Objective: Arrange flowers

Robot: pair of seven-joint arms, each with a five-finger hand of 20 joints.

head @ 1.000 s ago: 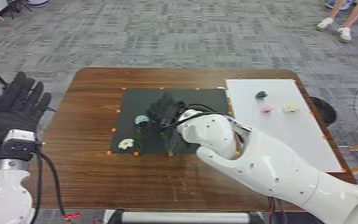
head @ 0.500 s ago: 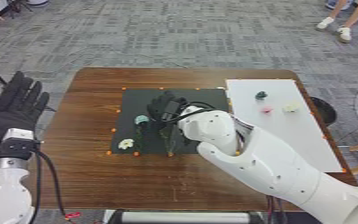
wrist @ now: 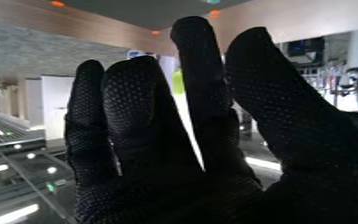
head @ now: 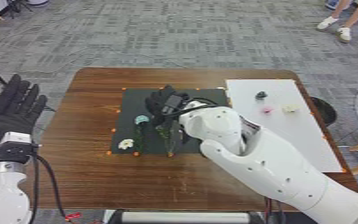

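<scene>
Right hand (wrist: 180, 192): black glove, the fingers are straight.
Table (wrist: 91, 24): brown edge, with orange marks (wrist: 214, 13).
Floor (wrist: 47, 50): it is grey.

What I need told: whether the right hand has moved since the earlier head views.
Yes, the right hand has moved: it has risen a little over the black mat.

The table (head: 82, 140) carries a black mat (head: 133, 106) and white sheet (head: 295, 135).
</scene>
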